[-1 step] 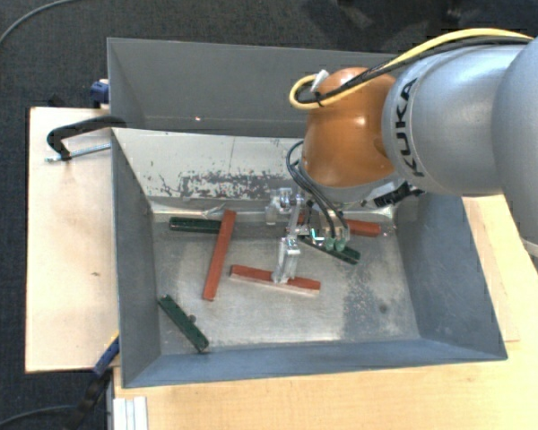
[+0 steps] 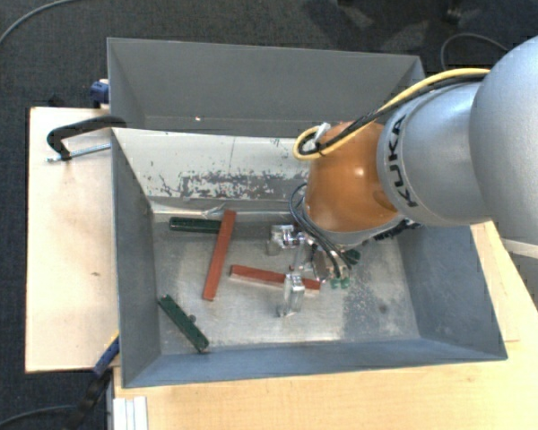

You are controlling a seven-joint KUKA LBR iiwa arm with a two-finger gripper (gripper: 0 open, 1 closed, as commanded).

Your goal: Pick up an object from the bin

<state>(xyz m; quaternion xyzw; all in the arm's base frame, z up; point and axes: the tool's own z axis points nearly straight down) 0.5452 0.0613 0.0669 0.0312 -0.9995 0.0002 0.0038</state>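
1. We count two red bars. The slanted red bar (image 2: 219, 254) lies left of the middle of the floor, and the level red bar (image 2: 258, 276) lies just to its right.
2. We count two dark green bars. The back green bar (image 2: 195, 225) lies along the foot of the back wall, and the front green bar (image 2: 183, 322) lies near the front left corner.
3. Together we make that four long, thin bars, two of each colour.
4. We count one small green bit (image 2: 342, 282) near the level bar's right end, and we cannot tell what it is.
5. We count one grey bin (image 2: 448, 312) around them all.
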